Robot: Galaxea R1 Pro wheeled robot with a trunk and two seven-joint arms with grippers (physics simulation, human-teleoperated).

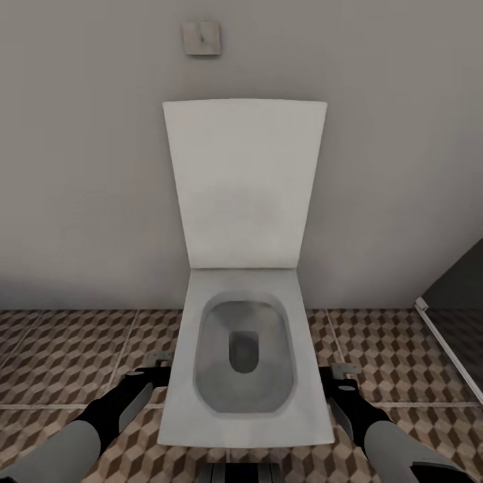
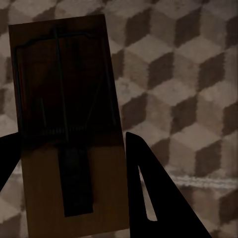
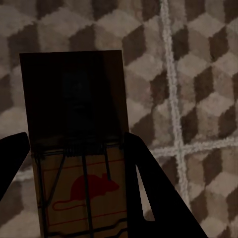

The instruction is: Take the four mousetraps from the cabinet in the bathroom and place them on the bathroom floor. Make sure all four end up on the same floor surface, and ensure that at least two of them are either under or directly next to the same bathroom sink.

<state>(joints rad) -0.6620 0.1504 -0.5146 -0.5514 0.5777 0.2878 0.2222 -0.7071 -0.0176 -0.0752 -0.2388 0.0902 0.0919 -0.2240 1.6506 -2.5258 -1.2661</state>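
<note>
In the left wrist view a mousetrap (image 2: pixel 64 124), dark brown with a tan wood base and wire bar, sits between the dark fingers of my left gripper (image 2: pixel 72 136), which is shut on it. In the right wrist view a second mousetrap (image 3: pixel 79 148), with a red mouse print, is held the same way by my right gripper (image 3: pixel 74 136). Both hang above the cube-patterned bathroom floor (image 2: pixel 188 74) (image 3: pixel 198 74). In the head view the left gripper (image 1: pixel 157 365) and right gripper (image 1: pixel 343 376) are low on either side of a toilet. The cabinet and the bathroom sink are out of view.
A white toilet (image 1: pixel 245 349) with its lid raised stands straight ahead against the grey wall, between my arms. A flush plate (image 1: pixel 201 38) is high on the wall. A dark panel with a white edge (image 1: pixel 463 302) stands at the right. Patterned floor (image 1: pixel 60 349) lies on both sides.
</note>
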